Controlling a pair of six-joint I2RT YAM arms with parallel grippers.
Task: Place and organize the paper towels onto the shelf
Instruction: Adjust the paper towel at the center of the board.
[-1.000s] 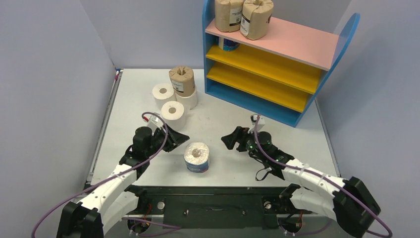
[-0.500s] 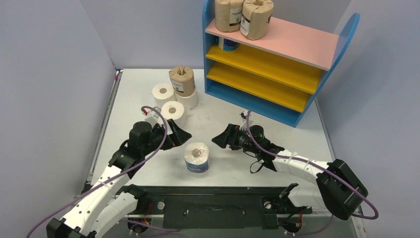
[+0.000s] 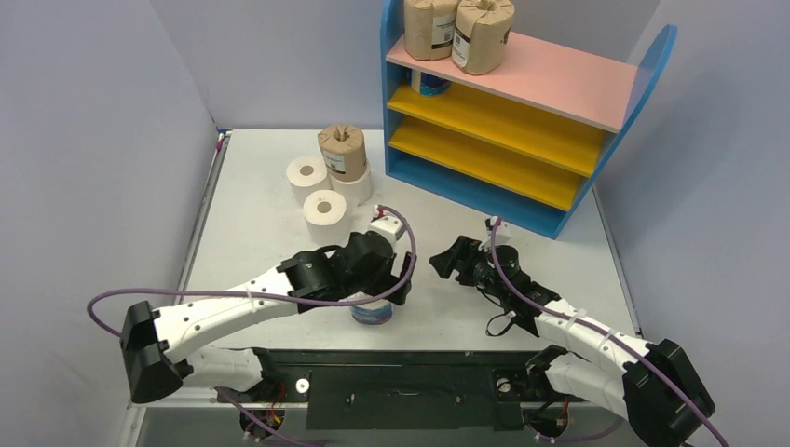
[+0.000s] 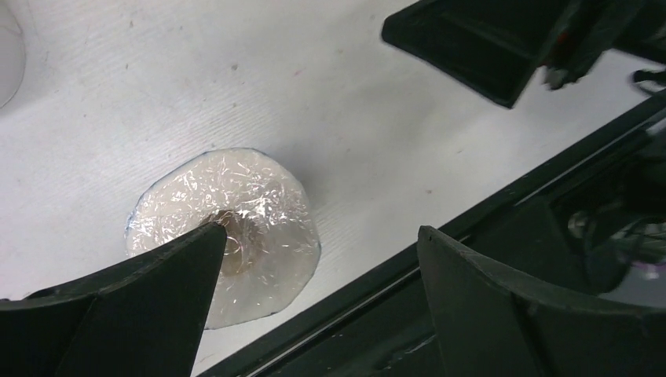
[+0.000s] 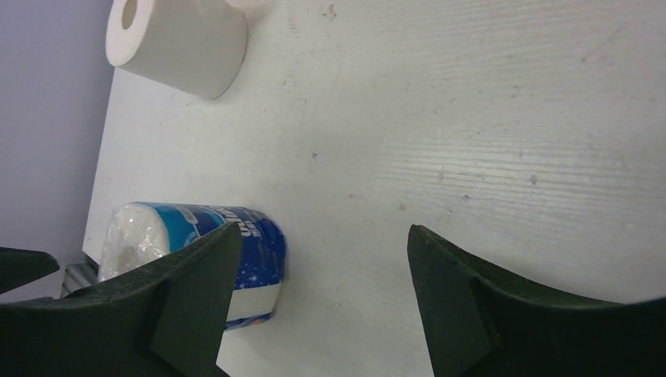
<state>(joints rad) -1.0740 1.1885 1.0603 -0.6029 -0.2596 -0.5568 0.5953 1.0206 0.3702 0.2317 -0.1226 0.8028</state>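
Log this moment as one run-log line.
left fingers: open, over blue-wrapped roll, no grip | right fingers: open, empty, right of roll | shelf: two brown rolls on top

Two brown rolls point(image 3: 431, 28) are standing atop the shelf point(image 3: 559, 79); a blue-wrapped roll point(image 5: 188, 224) is standing upright, apart from the white ones point(image 3: 326, 212).

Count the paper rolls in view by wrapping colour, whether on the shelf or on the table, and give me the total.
Brown-wrapped rolls: 3
Blue-and-white wrapped rolls: 2
Plain white rolls: 3
Total: 8
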